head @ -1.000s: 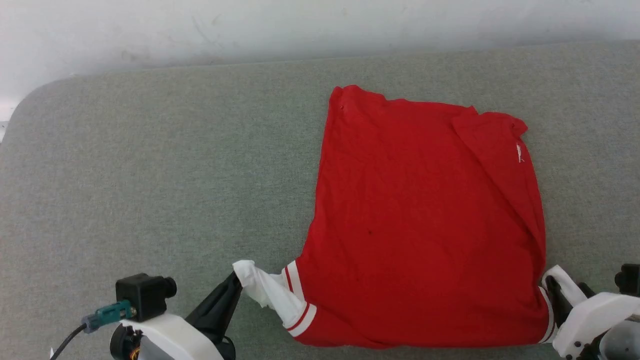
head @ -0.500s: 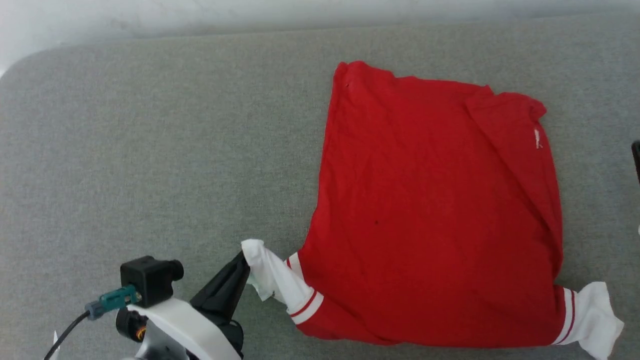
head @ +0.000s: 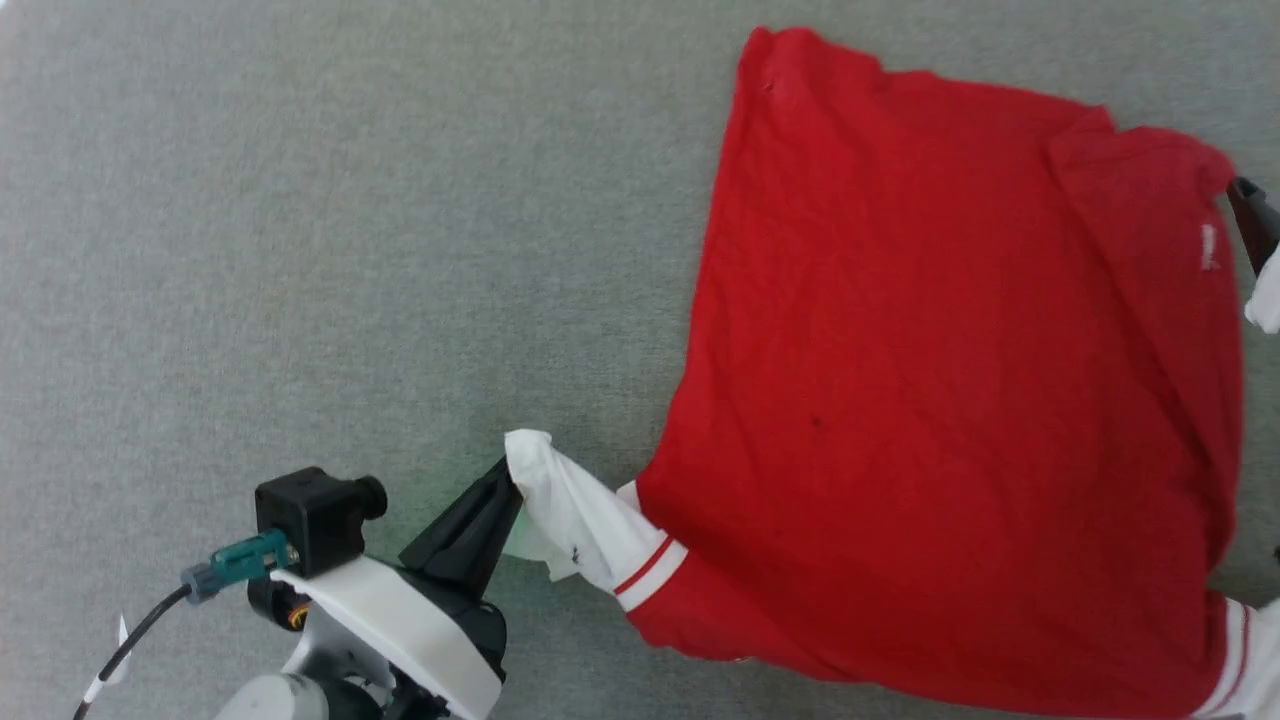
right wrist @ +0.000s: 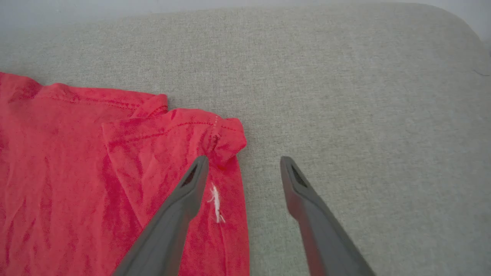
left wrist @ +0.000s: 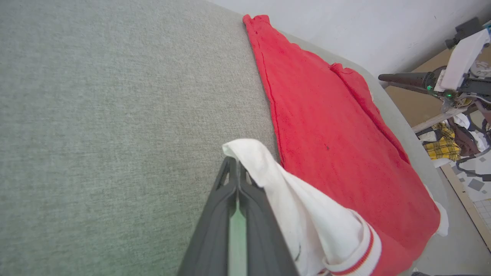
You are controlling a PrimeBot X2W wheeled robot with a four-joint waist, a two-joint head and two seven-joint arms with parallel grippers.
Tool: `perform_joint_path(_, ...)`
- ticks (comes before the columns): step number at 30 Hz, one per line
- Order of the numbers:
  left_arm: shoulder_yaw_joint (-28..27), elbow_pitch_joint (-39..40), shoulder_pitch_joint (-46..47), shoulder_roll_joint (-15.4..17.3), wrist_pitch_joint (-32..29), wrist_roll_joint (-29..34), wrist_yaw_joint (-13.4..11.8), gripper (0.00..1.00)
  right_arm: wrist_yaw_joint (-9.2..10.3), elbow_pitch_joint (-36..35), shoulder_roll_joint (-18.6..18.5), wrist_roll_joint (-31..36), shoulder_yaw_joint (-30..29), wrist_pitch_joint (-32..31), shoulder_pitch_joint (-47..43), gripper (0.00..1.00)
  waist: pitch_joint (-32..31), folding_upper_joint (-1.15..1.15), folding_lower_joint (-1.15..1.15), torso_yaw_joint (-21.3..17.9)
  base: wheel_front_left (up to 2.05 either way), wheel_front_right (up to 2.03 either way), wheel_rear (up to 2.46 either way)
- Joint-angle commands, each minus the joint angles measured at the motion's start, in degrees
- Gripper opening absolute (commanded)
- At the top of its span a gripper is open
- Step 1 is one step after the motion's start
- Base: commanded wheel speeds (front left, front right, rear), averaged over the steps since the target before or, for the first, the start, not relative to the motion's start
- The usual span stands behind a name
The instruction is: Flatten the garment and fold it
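- Right gripper (right wrist: 244, 161) had shifted from right sleeve (head: 1265, 650) to jersey (head: 950, 400) corner (right wrist: 226, 142), beside its spread fingers (right wrist: 180, 207).
- Left gripper (head: 512, 478) clamped left sleeve (head: 570, 510) between fingertips.
- Limp, light: grip corners.

The jersey (head: 950, 400) is red knit cloth, matt, soft and finely creased; its sleeve (head: 570, 510) is thin white cloth, crumpled, with a ribbed cuff striped red; under the jersey the cover (head: 300, 250) is grey-green woven fabric, matt and coarse-grained; left of the jersey, the left gripper (head: 507, 470) looks like dark matt plastic, its shell (head: 400, 620) smooth white plastic with a slight sheen; the right gripper (right wrist: 244, 160), at the jersey's corner, shows the same dark, smooth, matt finish.
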State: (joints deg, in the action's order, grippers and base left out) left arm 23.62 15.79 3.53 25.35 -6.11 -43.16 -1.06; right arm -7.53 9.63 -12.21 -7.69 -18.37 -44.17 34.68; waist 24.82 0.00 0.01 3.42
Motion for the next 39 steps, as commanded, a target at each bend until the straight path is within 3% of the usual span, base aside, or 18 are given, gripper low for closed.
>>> perform_joint_path(1, 0.09, -0.03, 1.08, -0.39, 0.07, 0.4, 0.37, 0.0, 0.04, 0.76, 0.02, 0.45, -0.07, 0.42, 1.14, 1.0, 2.51, 0.0, -0.01, 2.19, 0.0, 0.0, 0.0)
perform_joint_path(6, 0.47, -0.69, 1.97, -0.97, 0.5, 0.37, 0.75, 0.0, 0.04, 4.55, -0.08, 1.74, -0.19, 1.58, 3.75, 1.0, 4.19, 0.0, -0.01, 3.27, 0.0, 0.0, 0.0)
perform_joint_path(7, 0.57, -0.83, 2.15, -1.07, 0.59, 0.39, 0.85, 0.0, 0.04, 5.15, -0.19, 2.04, -0.26, 1.8, 4.14, 0.95, 4.41, 0.0, -0.01, 3.44, 0.0, 0.0, 0.0)
perform_joint_path(8, 0.67, -0.96, 2.32, -1.17, 0.64, 0.41, 0.93, 0.0, 0.04, 5.71, -0.29, 2.33, -0.35, 1.93, 4.43, 0.83, 4.63, 0.0, -0.01, 3.61, 0.0, 0.0, 0.0)
perform_joint_path(9, 0.77, -1.1, 2.51, -1.28, 0.7, 0.41, 1.01, 0.0, 0.04, 6.3, -0.31, 2.55, -0.48, 1.93, 4.68, 0.56, 4.81, 0.0, -0.01, 3.77, 0.0, 0.0, 0.0)
perform_joint_path(10, 0.86, -1.24, 2.69, -1.41, 0.76, 0.4, 1.06, 0.0, 0.04, 6.78, -0.3, 2.66, -0.55, 1.99, 4.9, 0.36, 4.95, 0.0, -0.01, 3.9, 0.0, 0.0, 0.0)
perform_joint_path(11, 0.92, -1.37, 2.85, -1.52, 0.83, 0.39, 1.11, 0.0, 0.04, 7.17, -0.38, 2.76, -0.3, 1.97, 5.0, 0.0, 5.06, 0.0, -0.01, 3.98, 0.0, 0.0, 0.0)
perform_joint_path(19, 0.75, -2.26, 3.54, -1.76, 1.82, 0.59, 1.18, 0.0, 0.04, 7.0, -0.62, 2.08, 0.6, 3.98, 5.52, 0.0, 3.8, 0.0, -0.01, 2.79, 0.0, 0.0, 0.0)
perform_joint_path(26, 0.56, -3.44, 2.83, -1.39, 2.49, 1.17, 0.51, 0.0, 0.04, 1.9, -0.9, -3.89, -0.68, 8.44, 2.24, 0.0, -1.49, 0.0, -0.01, 0.11, 0.0, 0.0, 0.0)
perform_joint_path(32, 0.22, -4.42, -0.15, -0.5, 2.93, 1.67, -1.06, 0.0, 0.04, -8.3, -0.43, -9.59, -6.84, 9.3, -12.3, 0.0, -6.2, 0.0, -0.01, -2.89, 0.0, 0.0, 0.0)
perform_joint_path(39, 0.18, -4.36, -2.61, 0.28, 2.96, 1.63, -1.96, 0.0, 0.04, -19.49, 6.87, -15.53, -15.0, 8.37, -33.13, 0.0, -8.2, 0.0, -0.01, -5.84, 0.0, 0.0, 0.0)
